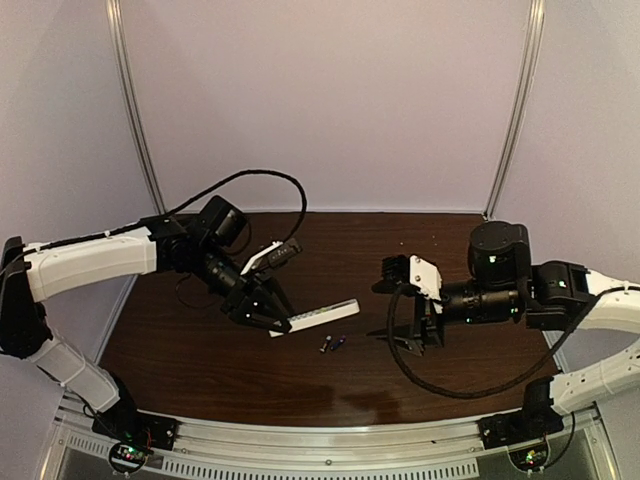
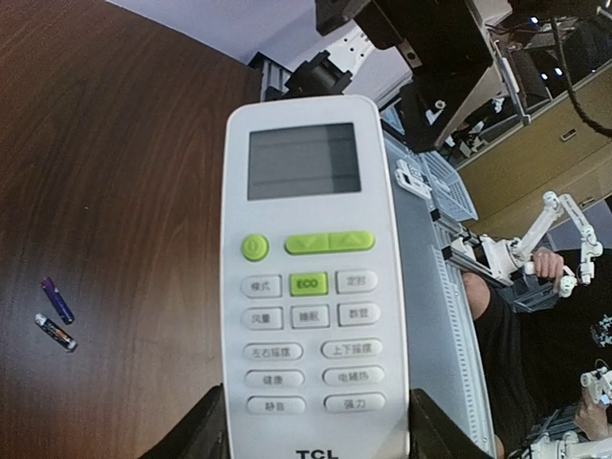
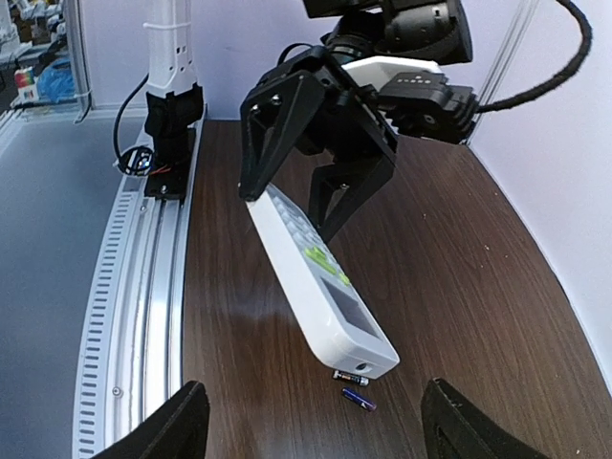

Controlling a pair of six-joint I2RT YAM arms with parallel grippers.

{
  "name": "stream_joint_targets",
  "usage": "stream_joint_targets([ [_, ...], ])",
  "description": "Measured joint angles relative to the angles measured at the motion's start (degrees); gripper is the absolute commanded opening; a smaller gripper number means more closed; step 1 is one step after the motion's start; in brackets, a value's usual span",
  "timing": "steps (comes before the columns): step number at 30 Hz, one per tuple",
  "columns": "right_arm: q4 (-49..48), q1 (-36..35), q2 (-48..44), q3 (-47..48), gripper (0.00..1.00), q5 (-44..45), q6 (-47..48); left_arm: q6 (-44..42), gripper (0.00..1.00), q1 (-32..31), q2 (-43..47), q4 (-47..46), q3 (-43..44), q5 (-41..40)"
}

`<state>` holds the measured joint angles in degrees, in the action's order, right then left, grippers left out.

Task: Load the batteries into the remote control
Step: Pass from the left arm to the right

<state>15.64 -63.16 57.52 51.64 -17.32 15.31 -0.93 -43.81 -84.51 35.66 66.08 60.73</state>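
While the dark wood counter spreads beneath both arms, the left arm reaches in from its side with the wrist bent downward. The left hand is clamped on the button end of the remote control, one finger against each long edge. The right arm folds in from the opposite side. The right hand hangs high over the counter, pointed toward the left hand, its fingers spread wide with nothing between them.

From the left hand the remote control runs out toward the right hand, tilted, with the display end lowest. Whether that end touches the counter I cannot tell. The batteries lie loose on the counter near that display end, off to the left hand's left. They sit close together between the two hands, just ahead of the right hand's open fingers, and neither hand touches them.

The left wrist view best shows the remote's face: a grey display farthest from the hand, green buttons under it, rows of white keys, and TCL lettering nearest the fingers. Only the right wrist view shows the remote's steep tilt.
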Motion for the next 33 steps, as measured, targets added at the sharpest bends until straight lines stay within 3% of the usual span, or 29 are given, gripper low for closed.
stream_joint_targets([
  [7, 5.11, -7.32, 2.25, 4.74, 0.77, 8.22, 5.77, 0.48, 0.45, -0.85, 0.83, -0.11, -2.58, 5.29],
  [14, 7.17, -9.79, 8.20, 7.08, 0.71, 11.61, 9.35, 0.63, 0.49, -3.32, 1.05, -0.24, -3.54, 7.41],
  [26, 9.92, -13.18, 11.89, 11.43, 0.48, 12.26, 11.56, 0.63, 0.48, -3.93, 0.81, -0.24, -3.54, 9.40],
  [33, 11.65, -15.34, 14.62, 13.46, 0.43, 14.16, 12.87, 0.63, 0.48, -4.31, -0.90, -0.35, -3.26, 10.27],
])
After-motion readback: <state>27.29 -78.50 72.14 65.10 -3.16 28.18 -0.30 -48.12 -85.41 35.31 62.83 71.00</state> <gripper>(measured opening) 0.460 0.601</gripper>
